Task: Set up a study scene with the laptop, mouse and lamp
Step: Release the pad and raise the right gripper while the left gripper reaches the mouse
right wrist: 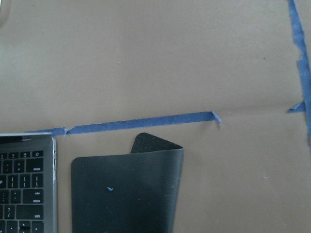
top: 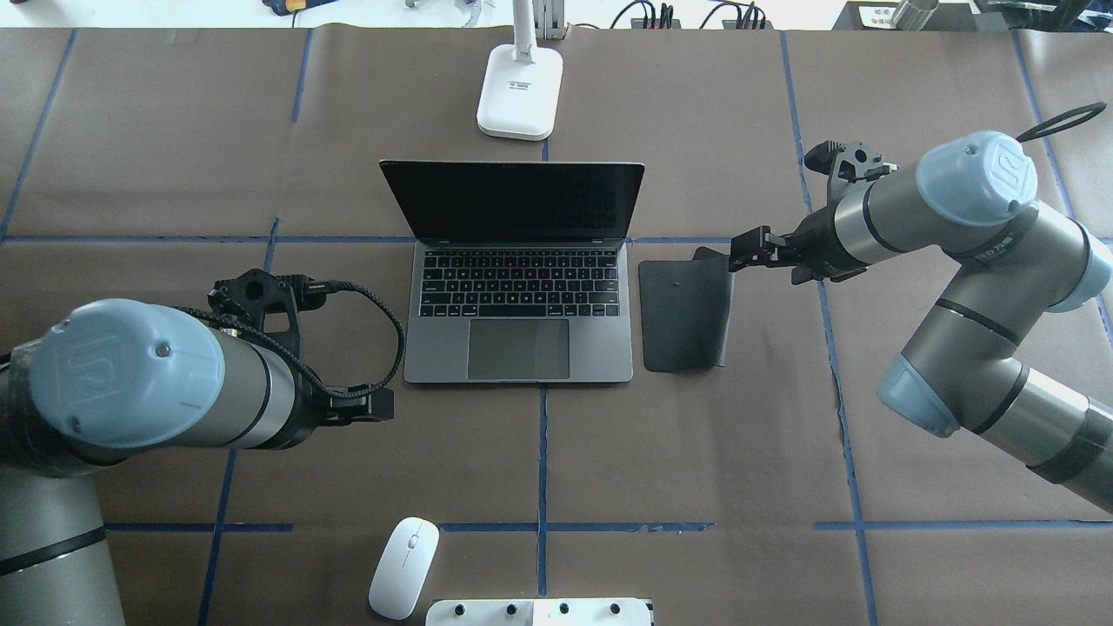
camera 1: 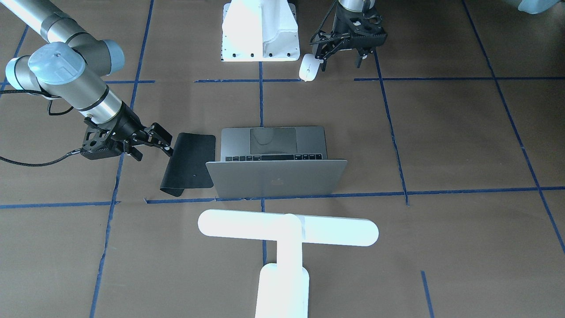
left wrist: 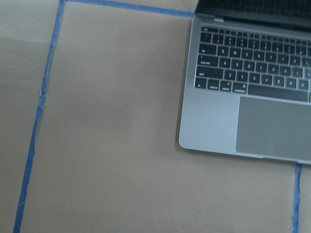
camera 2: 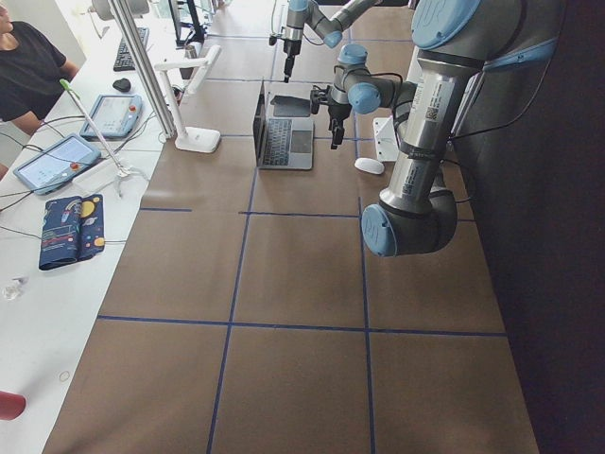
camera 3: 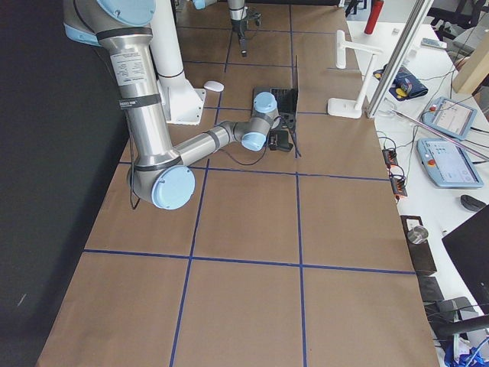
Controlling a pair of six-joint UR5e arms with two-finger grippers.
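Note:
The laptop (top: 519, 313) stands open at the table's middle, screen dark, with its lid's back (camera 1: 276, 176) toward the front camera. The lamp (camera 1: 287, 227) stands behind it, base (top: 519, 91) on the table. The mouse (top: 404, 565) lies at the near edge, left of centre, and also shows in the front view (camera 1: 309, 68). My left gripper (camera 1: 342, 64) is open and empty, above the table just beside the mouse. My right gripper (camera 1: 154, 153) looks open and empty above the right edge of the black mat (top: 683, 313). The wrist views show no fingers.
The black mat lies right of the laptop with its far right corner (right wrist: 155, 145) folded over. A white trapezoidal block (camera 1: 260, 31) stands at the robot's edge beside the mouse. Blue tape lines cross the brown table. Operator desks with tablets line the far side.

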